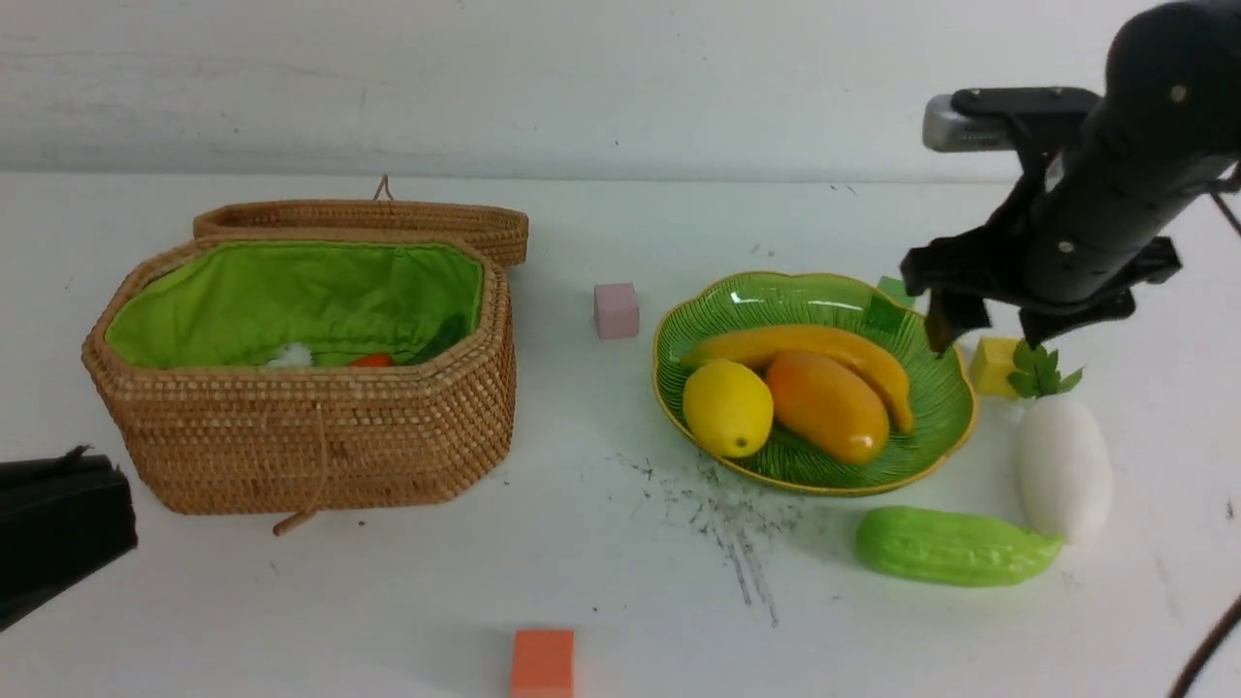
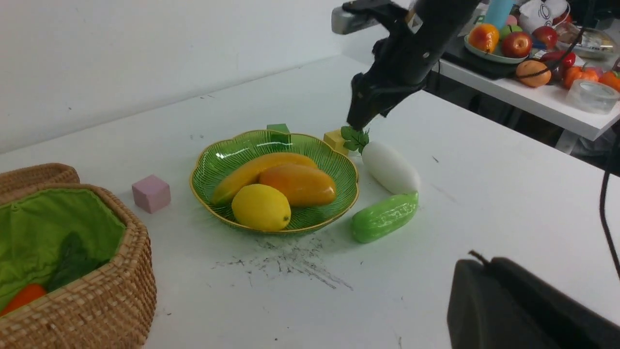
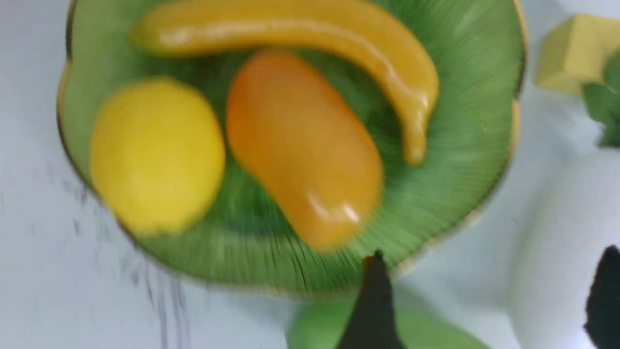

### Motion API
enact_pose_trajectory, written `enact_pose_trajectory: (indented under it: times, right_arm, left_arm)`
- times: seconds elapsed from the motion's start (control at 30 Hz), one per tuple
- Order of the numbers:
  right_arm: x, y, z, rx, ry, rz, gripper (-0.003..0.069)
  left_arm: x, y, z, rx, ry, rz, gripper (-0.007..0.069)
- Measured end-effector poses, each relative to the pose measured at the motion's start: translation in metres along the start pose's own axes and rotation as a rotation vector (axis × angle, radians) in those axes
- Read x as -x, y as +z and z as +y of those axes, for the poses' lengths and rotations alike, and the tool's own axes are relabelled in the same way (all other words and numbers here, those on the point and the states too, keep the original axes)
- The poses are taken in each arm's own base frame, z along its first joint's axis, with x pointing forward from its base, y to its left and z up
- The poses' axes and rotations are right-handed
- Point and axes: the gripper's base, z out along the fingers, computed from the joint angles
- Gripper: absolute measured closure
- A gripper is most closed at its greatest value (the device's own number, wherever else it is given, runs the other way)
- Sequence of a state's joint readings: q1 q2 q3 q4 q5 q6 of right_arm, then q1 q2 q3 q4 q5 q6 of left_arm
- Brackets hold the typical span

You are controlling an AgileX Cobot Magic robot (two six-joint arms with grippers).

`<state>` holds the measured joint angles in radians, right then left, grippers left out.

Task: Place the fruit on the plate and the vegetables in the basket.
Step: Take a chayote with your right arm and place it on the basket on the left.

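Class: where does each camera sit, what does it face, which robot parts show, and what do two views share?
Front view: between arms, facing forward at brown wicker basket and ribbed green plate; right gripper shows.
Left wrist view: on left arm, facing the plate; right gripper shows.
Right wrist view: on right arm, looking down at the plate; its fingers show.
Shared: the plate.

The banana [image 2: 242, 174], lemon [image 2: 261, 207] and mango [image 2: 300, 184] lay together on the green plate [image 2: 213, 162], with the white radish [image 2: 390, 167] and the light-green gourd [image 2: 384, 218] on the table [image 2: 484, 194] just beside it. The right gripper [image 2: 357, 121] hung just above the radish's leafy end, while the carrot [image 2: 24, 296] showed inside the basket [image 2: 97, 300].
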<state>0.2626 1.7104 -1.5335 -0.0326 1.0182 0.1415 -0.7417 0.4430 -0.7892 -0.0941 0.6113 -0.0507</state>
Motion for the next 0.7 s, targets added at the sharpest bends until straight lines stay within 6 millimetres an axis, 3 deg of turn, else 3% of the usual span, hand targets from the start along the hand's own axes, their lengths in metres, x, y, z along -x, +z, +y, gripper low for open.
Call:
enact_pose_trajectory:
  times: [0.13, 0.2, 0.3, 0.33, 0.47, 0.5, 0.63, 0.7]
  right_arm:
    - [-0.033, -0.032, -0.004, 0.002, -0.169, 0.126, 0.0357]
    - [-0.058, -0.034, -0.006, 0.023, -0.266, 0.182, 0.0422]
    - [-0.079, -0.025, -0.008, 0.042, -0.382, 0.219, 0.0447]
    - [-0.09, -0.013, -0.008, 0.059, -0.461, 0.226, 0.0433]
    - [-0.098, 0.009, -0.008, 0.078, -0.587, 0.192, 0.0341]
    - [-0.098, 0.02, -0.007, 0.091, -0.648, 0.167, 0.0272]
    - [-0.092, 0.047, -0.003, 0.113, -0.75, 0.122, 0.0104]
    - [-0.091, 0.061, -0.003, 0.117, -0.794, 0.126, 0.0052]
  left_arm:
    - [-0.004, 0.0, 0.0, 0.001, -0.002, 0.047, 0.0637]
    - [-0.008, 0.0, 0.0, 0.003, -0.001, 0.09, 0.0637]
    - [-0.013, -0.001, 0.0, 0.001, 0.012, 0.139, 0.0637]
    - [-0.016, -0.001, 0.0, -0.006, 0.024, 0.174, 0.0637]
    - [-0.02, -0.002, -0.002, -0.033, 0.06, 0.222, 0.0636]
    - [-0.022, -0.003, -0.003, -0.048, 0.078, 0.239, 0.0636]
    - [-0.022, -0.003, -0.006, -0.075, 0.102, 0.244, 0.0635]
    - [-0.022, -0.003, -0.006, -0.081, 0.098, 0.244, 0.0634]
